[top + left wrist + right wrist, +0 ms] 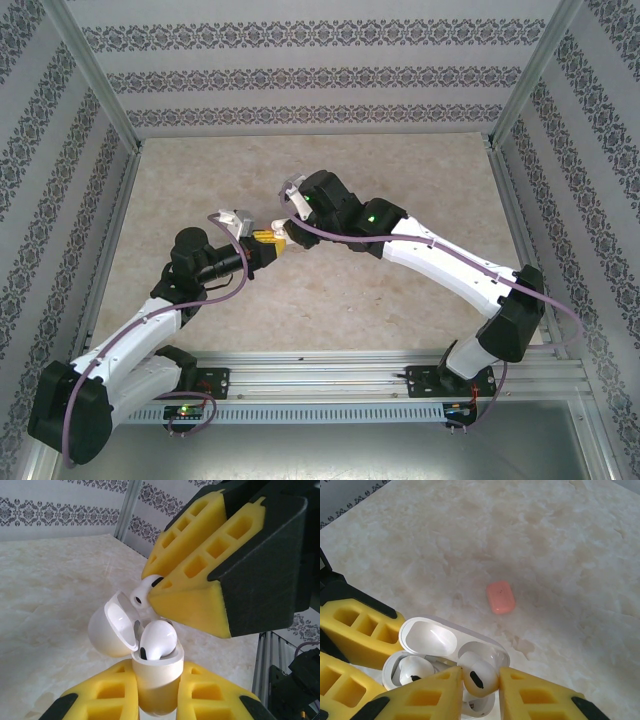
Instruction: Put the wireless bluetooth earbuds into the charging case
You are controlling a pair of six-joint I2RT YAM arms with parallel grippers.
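Note:
My left gripper (157,687) is shut on the body of a white charging case (156,672) and holds it upright above the table. The case's lid (111,630) is tipped open to the left. One white earbud (159,639) sits in the case. My right gripper (480,682) is shut on a second white earbud (481,676), just over the case's empty socket (487,652). In the left wrist view that earbud (144,593) pokes out from the right gripper's yellow fingertips (187,597) directly above the open case. In the top view both grippers meet at mid-table, left (262,238) and right (293,222).
A closed coral-red rounded case (500,596) lies flat on the marble tabletop (560,555), beyond the held case. Patterned walls and metal posts (100,90) ring the table. The left gripper's yellow fingers (357,627) crowd the left of the right wrist view.

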